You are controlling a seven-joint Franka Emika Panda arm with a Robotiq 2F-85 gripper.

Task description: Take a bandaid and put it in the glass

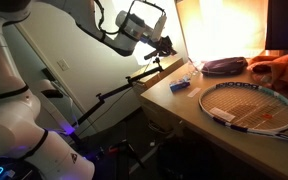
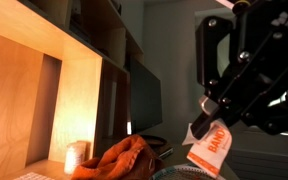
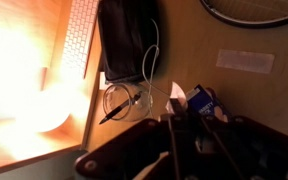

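Orange-white bandaid (image 2: 209, 153) clamped in gripper (image 2: 205, 124), dangling below

You're holding the gripper (image 2: 206, 118) above the desk (image 1: 189, 112), with a bandaid (image 2: 210, 152) hanging down from between its fingers. In the wrist view, the glass (image 3: 122, 100) is standing just below the pouch (image 3: 124, 40), and the box (image 3: 204, 98) is sitting near it to the right. A strip (image 3: 244, 60) is lying between the box and the racket (image 3: 249, 10). The keyboard (image 3: 81, 35) is lying left of the pouch. In an exterior view, the cloth (image 1: 279, 68) is lying behind the racket, right of the pouch.
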